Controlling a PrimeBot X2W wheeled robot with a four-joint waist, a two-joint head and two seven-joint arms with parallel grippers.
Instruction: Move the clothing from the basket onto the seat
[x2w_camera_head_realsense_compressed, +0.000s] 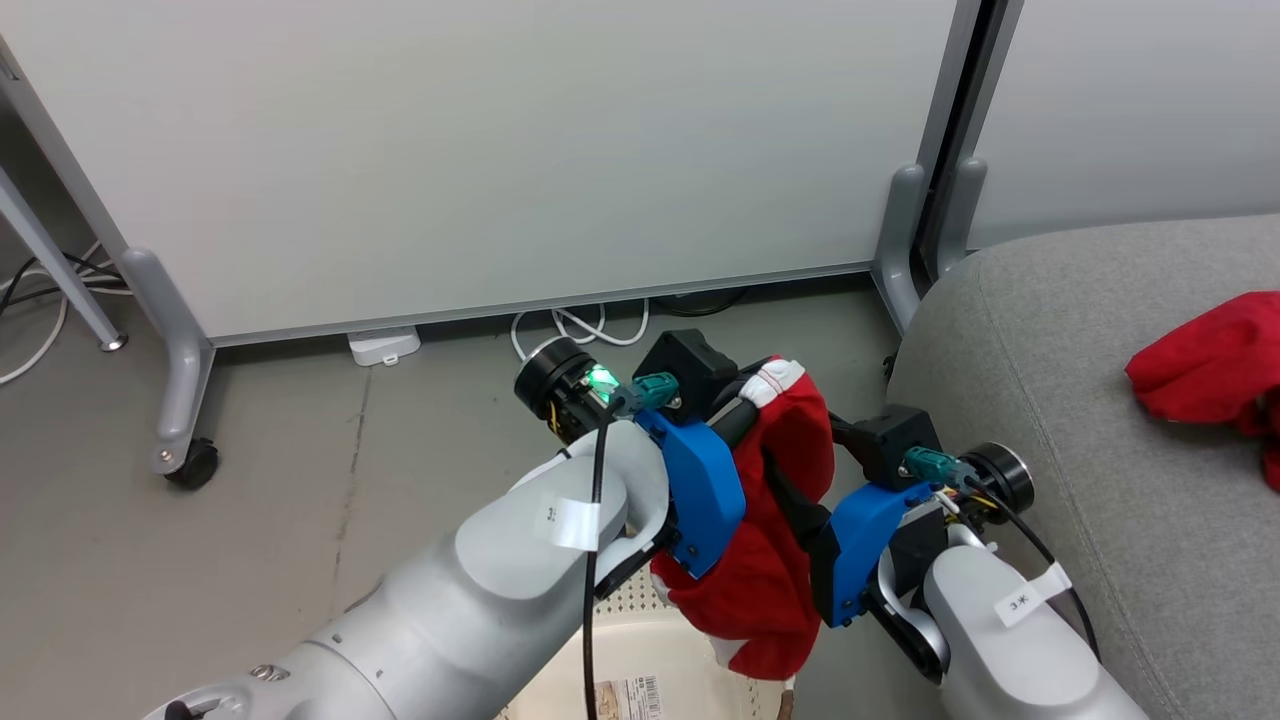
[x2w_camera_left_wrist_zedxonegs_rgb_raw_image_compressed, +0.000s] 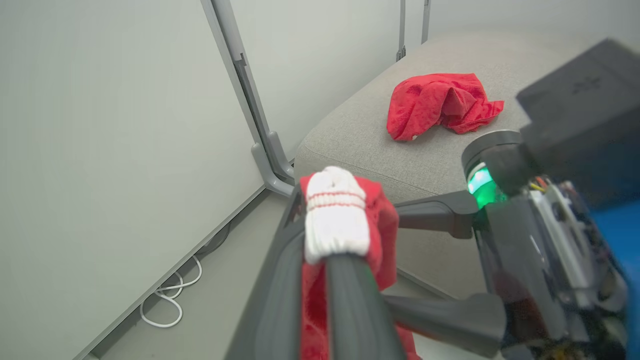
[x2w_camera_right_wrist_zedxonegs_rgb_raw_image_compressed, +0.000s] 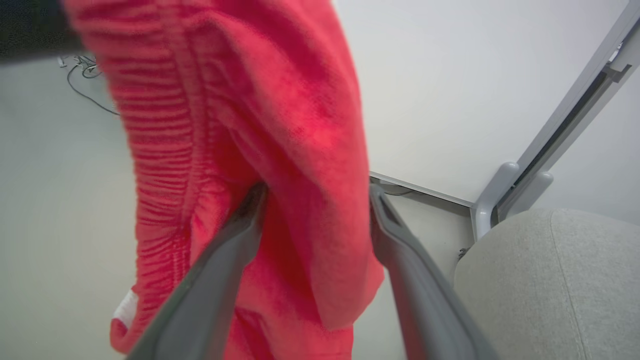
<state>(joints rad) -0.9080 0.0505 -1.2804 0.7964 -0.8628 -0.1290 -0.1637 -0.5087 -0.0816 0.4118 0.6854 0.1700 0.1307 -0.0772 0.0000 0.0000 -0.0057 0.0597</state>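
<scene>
A red garment of the clothing (x2w_camera_head_realsense_compressed: 760, 560) with a white ribbed cuff (x2w_camera_left_wrist_zedxonegs_rgb_raw_image_compressed: 334, 220) hangs above the basket (x2w_camera_head_realsense_compressed: 650, 640). My left gripper (x2w_camera_head_realsense_compressed: 760, 388) is shut on it near the cuff. From the right, my right gripper (x2w_camera_head_realsense_compressed: 792, 495) reaches into the hanging cloth. Its fingers (x2w_camera_right_wrist_zedxonegs_rgb_raw_image_compressed: 235, 250) stand open, with a red fold (x2w_camera_right_wrist_zedxonegs_rgb_raw_image_compressed: 310, 150) loose between them. In the left wrist view the same right gripper (x2w_camera_left_wrist_zedxonegs_rgb_raw_image_compressed: 390, 255) shows spread wide beside my left gripper (x2w_camera_left_wrist_zedxonegs_rgb_raw_image_compressed: 320, 235). Another red garment (x2w_camera_head_realsense_compressed: 1215, 370) lies crumpled on the grey seat (x2w_camera_head_realsense_compressed: 1050, 400), to the right.
White partition panels (x2w_camera_head_realsense_compressed: 480, 150) on grey feet stand straight ahead, one foot with a caster (x2w_camera_head_realsense_compressed: 192, 462). White cables (x2w_camera_head_realsense_compressed: 575, 328) and a small white box (x2w_camera_head_realsense_compressed: 385, 345) lie on the grey floor under the panel. The seat's rounded corner (x2w_camera_right_wrist_zedxonegs_rgb_raw_image_compressed: 550, 280) is close on the right.
</scene>
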